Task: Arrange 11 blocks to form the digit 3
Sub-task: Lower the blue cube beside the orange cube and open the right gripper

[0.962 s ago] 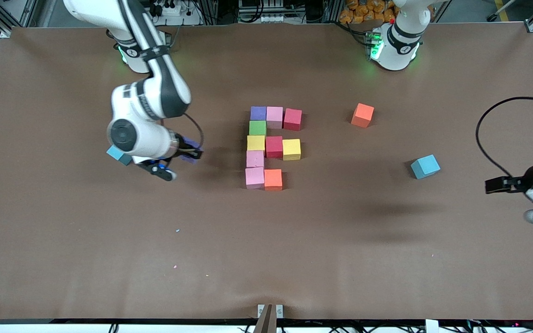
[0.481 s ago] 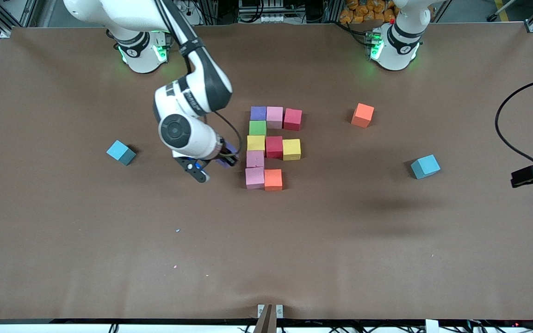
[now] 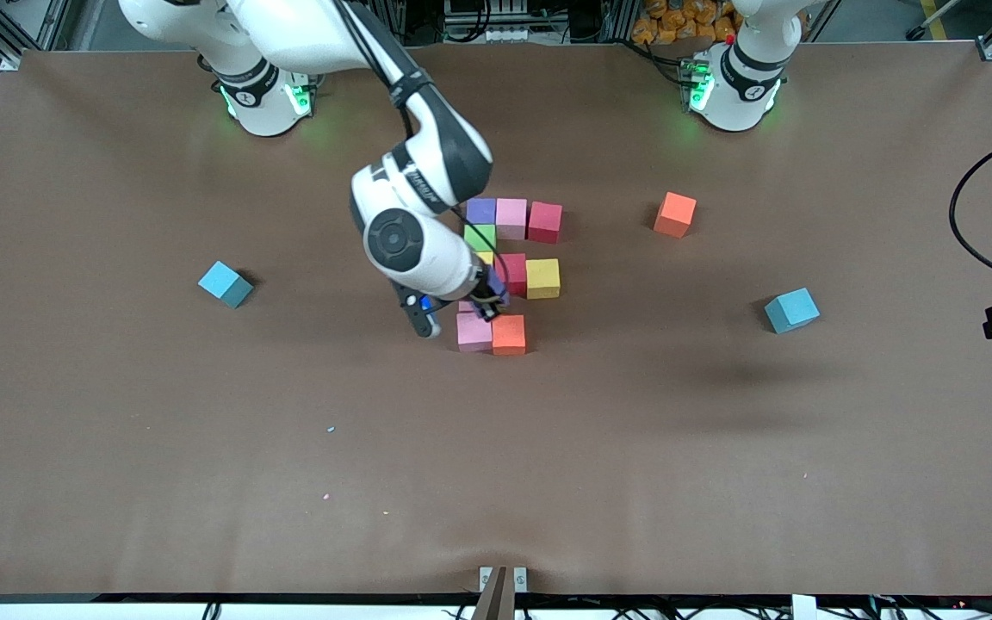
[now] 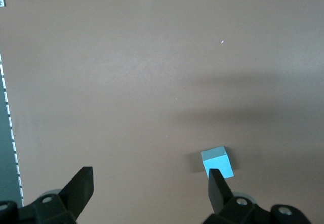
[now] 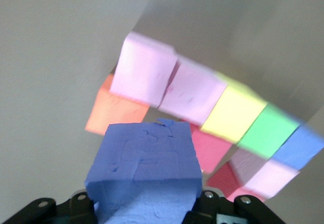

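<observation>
Our right jaws (image 3: 489, 303), pinching the purple block (image 5: 144, 169), have swung over the digit 3 (image 3: 509, 275); 10 blocks sit below, 1 left. Left jaws (image 4: 149, 186) wait spread.

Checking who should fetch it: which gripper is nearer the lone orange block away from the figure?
Right. The right gripper, holding a purple block, is over the figure's lower rows; the orange block sits toward the left arm's end. The left gripper hangs open at the table's edge, farther off.

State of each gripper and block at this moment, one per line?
right gripper: shut on purple block, over the figure.
left gripper: open, empty, waiting at the left arm's end.
unfinished digit 3: ten touching cubes on the table.
loose orange block: resting alone.
two light-blue cubes: resting apart, untouched.
</observation>
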`<state>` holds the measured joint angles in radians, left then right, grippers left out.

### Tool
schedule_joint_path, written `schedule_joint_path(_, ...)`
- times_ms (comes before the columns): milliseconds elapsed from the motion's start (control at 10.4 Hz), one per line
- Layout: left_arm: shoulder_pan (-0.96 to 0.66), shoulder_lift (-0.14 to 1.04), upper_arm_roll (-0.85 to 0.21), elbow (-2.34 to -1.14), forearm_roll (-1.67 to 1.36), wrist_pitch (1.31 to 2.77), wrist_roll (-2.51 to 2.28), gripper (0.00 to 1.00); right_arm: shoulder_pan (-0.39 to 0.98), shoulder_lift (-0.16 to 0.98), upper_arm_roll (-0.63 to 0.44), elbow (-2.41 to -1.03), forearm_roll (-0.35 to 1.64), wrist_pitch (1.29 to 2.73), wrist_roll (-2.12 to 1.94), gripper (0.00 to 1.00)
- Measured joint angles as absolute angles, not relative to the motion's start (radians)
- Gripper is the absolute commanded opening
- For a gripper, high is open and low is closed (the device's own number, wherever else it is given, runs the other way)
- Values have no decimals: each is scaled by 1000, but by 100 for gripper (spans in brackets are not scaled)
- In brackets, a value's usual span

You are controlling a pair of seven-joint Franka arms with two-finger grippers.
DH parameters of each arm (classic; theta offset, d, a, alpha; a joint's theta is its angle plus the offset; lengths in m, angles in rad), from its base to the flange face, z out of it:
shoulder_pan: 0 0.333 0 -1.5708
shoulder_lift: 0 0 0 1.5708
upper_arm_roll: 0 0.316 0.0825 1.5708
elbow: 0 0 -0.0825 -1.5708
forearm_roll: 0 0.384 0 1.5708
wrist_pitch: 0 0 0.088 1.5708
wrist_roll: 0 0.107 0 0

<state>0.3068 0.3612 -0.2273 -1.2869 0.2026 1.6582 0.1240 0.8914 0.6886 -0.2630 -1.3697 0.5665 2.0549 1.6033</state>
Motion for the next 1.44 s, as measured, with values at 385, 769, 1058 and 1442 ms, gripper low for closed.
schedule_joint_path(385,307,362,-226,-1299,210,1651,133,100,910,823,-233,-1200,573,2185,1889,0)
schedule_joint_path(769,303,362,-228,-1306,228,1640,198,100,912,972,-198,-1087,576,2272,2046,0)
schedule_joint_path(1058,302,334,-240,-1300,189,1623,135,100,911,1023,-197,-1081,577,2282,2071,0)
schedule_joint_path(1442,298,220,-278,-1298,68,1530,-127,100,911,1046,-196,-1076,578,2297,2074,0)
